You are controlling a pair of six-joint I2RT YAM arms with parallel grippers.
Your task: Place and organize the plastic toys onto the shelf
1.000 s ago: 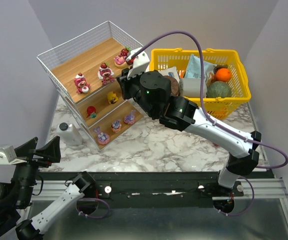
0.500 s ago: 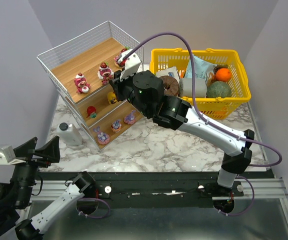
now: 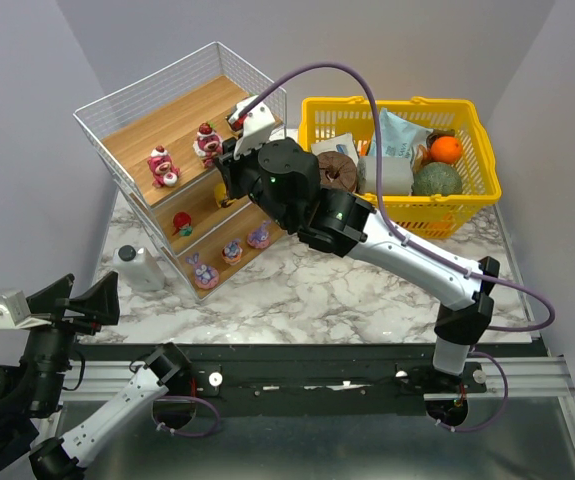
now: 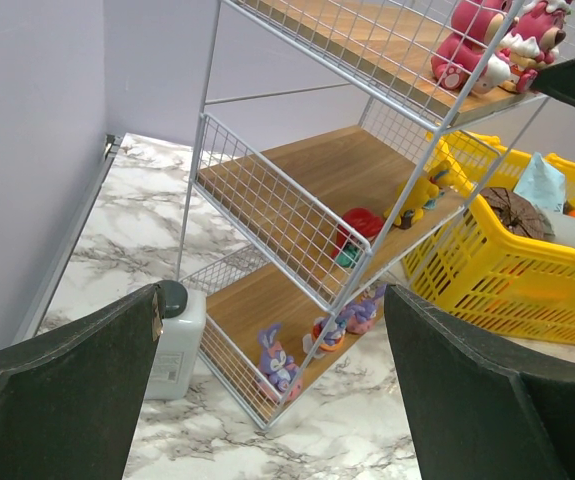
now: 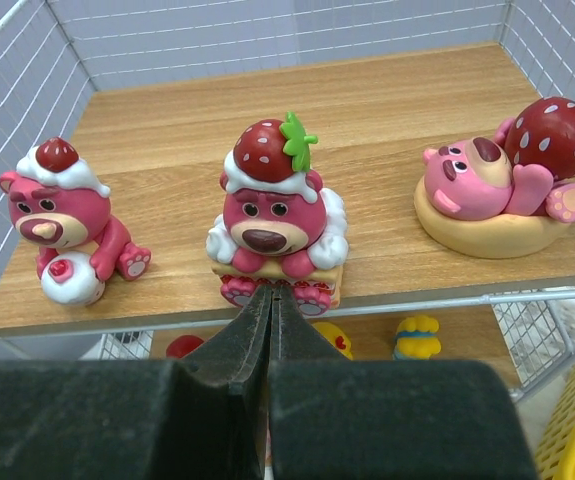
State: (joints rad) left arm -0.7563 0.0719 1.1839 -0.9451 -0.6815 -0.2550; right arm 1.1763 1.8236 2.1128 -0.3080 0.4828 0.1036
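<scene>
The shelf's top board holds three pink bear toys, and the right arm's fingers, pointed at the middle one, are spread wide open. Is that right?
Not quite. The shelf's top board does hold three pink bear toys and the right arm's fingers point at the middle one, but the fingers are pressed shut, not spread open. The right wrist view shows it.

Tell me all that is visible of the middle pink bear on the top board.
The pink bear is a glossy plastic figurine with a dark brown nose, white cream around its head and a red strawberry with a green leaf on top. It sits upright on a cake-like base near the front edge of the top board, facing outward. The shut right gripper points at its feet; contact is unclear.
</scene>
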